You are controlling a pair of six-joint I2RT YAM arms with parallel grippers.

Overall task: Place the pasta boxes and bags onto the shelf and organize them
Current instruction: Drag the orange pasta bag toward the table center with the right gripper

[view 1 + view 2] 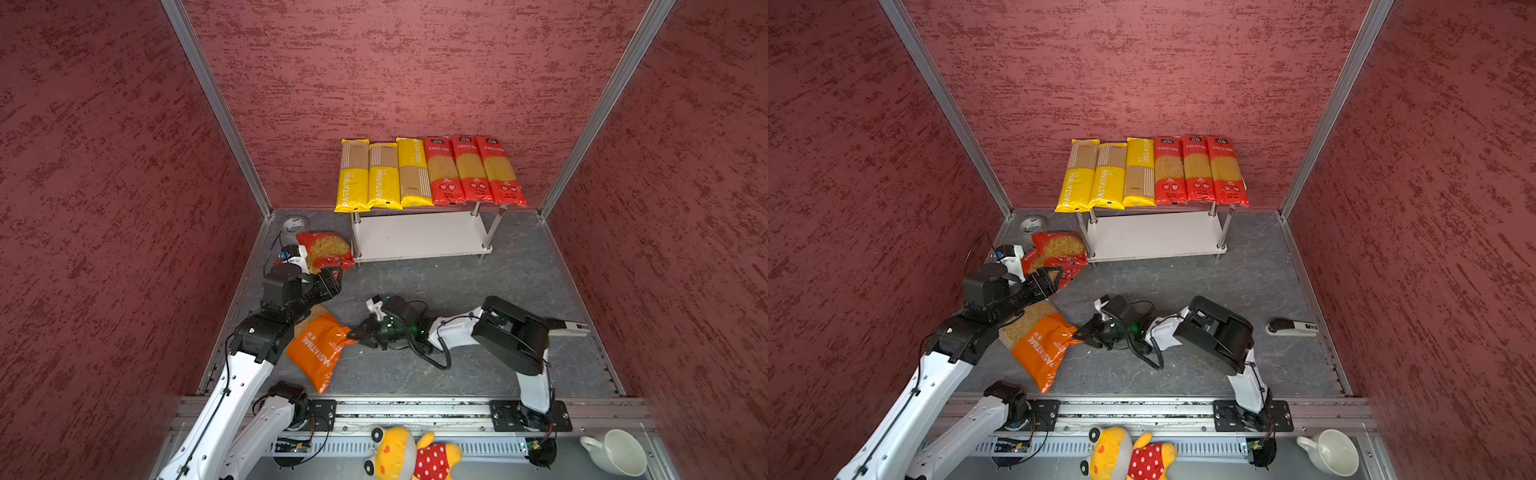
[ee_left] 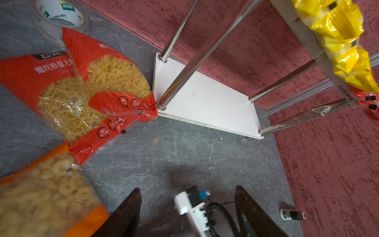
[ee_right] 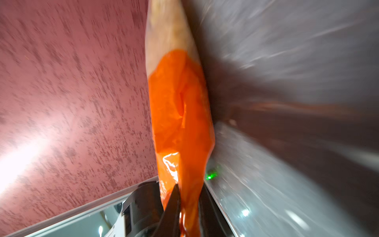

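While the right claw [image 1: 353, 332] [image 1: 1077, 332] pinches one side edge of the orange plastic short-pasta bag [image 1: 320, 353] [image 1: 1042, 353], its jaws stand narrow on the film. The right wrist view is blurred but shows orange plastic running down between the black fingers [image 3: 174, 205].

- The bag lies on the near-left part of the grey stone-patterned desk [image 1: 478, 282], its far end under the left arm. Cannot tell whether it is lifted.
- Left claw [image 1: 330, 277] [image 2: 187, 189]: jaws wide apart and holding nothing, over the desk just beside the two red plastic short-pasta bags [image 1: 326, 249].
- The red bags overlap. One [image 2: 114, 78] touches the left front corner of the lower board of the white two-tier shelf with chrome legs [image 1: 419, 237] [image 2: 205, 98].
- Shelf top board, against the back wall: three long yellow spaghetti packs [image 1: 384, 176] on the left and three long red spaghetti packs [image 1: 471, 168] on the right, side by side and touching.
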